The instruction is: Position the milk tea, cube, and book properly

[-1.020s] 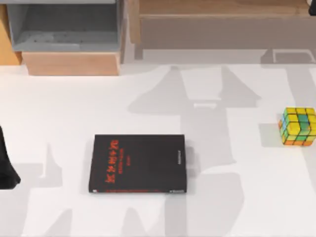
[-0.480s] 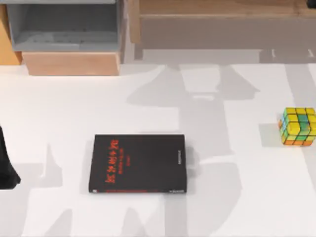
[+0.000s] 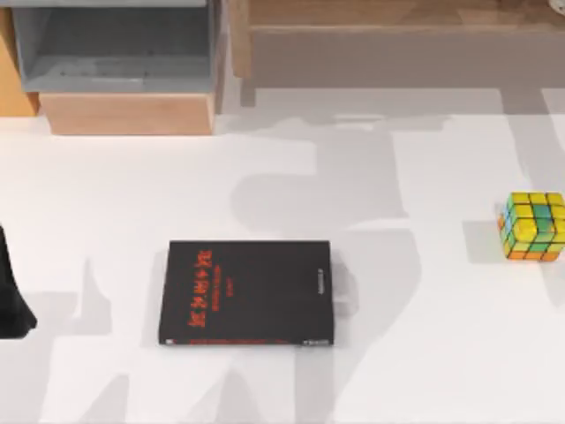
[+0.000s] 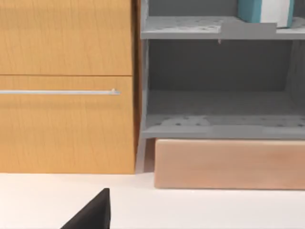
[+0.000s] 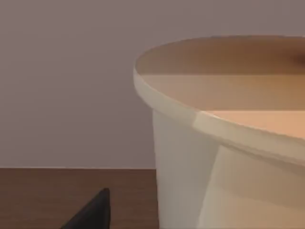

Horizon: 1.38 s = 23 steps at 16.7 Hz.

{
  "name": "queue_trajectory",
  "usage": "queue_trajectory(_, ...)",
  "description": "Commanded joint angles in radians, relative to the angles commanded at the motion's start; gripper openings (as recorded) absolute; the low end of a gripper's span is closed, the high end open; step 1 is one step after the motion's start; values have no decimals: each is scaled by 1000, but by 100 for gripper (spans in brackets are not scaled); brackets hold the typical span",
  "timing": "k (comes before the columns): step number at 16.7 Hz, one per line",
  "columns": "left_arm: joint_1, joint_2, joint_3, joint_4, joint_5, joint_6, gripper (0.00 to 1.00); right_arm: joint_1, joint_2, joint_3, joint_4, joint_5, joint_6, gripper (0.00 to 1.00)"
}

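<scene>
The black book [image 3: 247, 292] with red characters lies flat on the white table [image 3: 424, 353], a little left of centre. At the right edge sits the small cube [image 3: 532, 226], tiled yellow, green and orange. In the right wrist view the milk tea [image 5: 190, 167], a white cup with a tan top, stands very close on a brown wooden surface. A dark part of my right gripper [image 5: 90, 213] lies just beside the cup. My left gripper [image 3: 11, 296] is a dark shape parked at the table's left edge, far from the book.
A wooden cabinet with a grey open shelf [image 3: 115, 53] stands at the back left, with a wooden block [image 3: 128, 113] at its foot. A long wooden shelf unit [image 3: 388, 44] runs along the back. A teal and white box [image 4: 264, 12] sits on the upper shelf.
The arm shadows on the table have shifted toward the back. Book, cube and left arm have not moved.
</scene>
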Motion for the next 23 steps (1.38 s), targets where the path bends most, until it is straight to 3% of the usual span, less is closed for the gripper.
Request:
queue_trajectory(5,0,0,0,0,0,0,100,0,7,10,-4,0,0,100)
queue_trajectory(18,0,0,0,0,0,0,100,0,7,10,-4,0,0,2)
queue_trajectory(23,0,0,0,0,0,0,100,0,7,10,-4,0,0,0)
